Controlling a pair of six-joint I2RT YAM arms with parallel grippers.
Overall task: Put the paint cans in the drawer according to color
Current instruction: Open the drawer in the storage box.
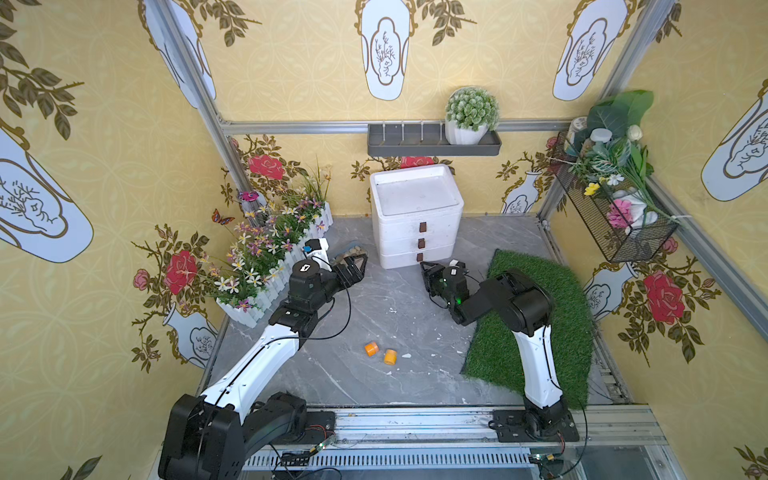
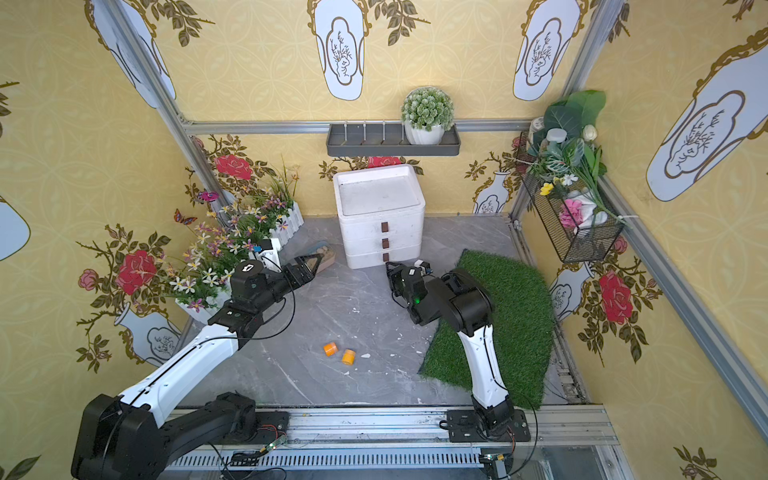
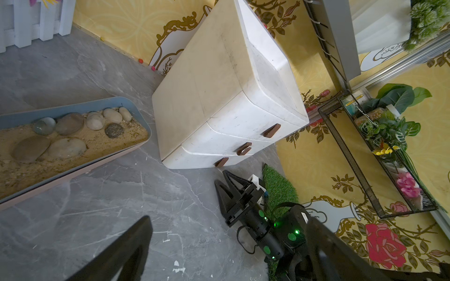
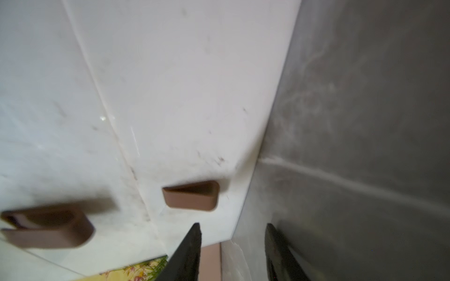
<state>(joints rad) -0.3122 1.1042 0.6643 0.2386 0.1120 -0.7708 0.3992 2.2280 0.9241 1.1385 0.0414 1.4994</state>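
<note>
Just beside drawer (image 4: 194,109) edge, right gripper (image 4: 233,226)

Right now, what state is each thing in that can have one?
White three-drawer chest: all three drawers shut.
Two orange paint cans: on the grey floor, outside the chest.
Left jaws: wide open, empty.
Right jaws: apart, empty, by the bottom brown handle.

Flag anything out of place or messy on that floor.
White chips litter the grey floor, looking like broken-off debris. Two orange cans lie loose mid-floor, apparently tipped on their sides. Nothing else stands out.
</note>
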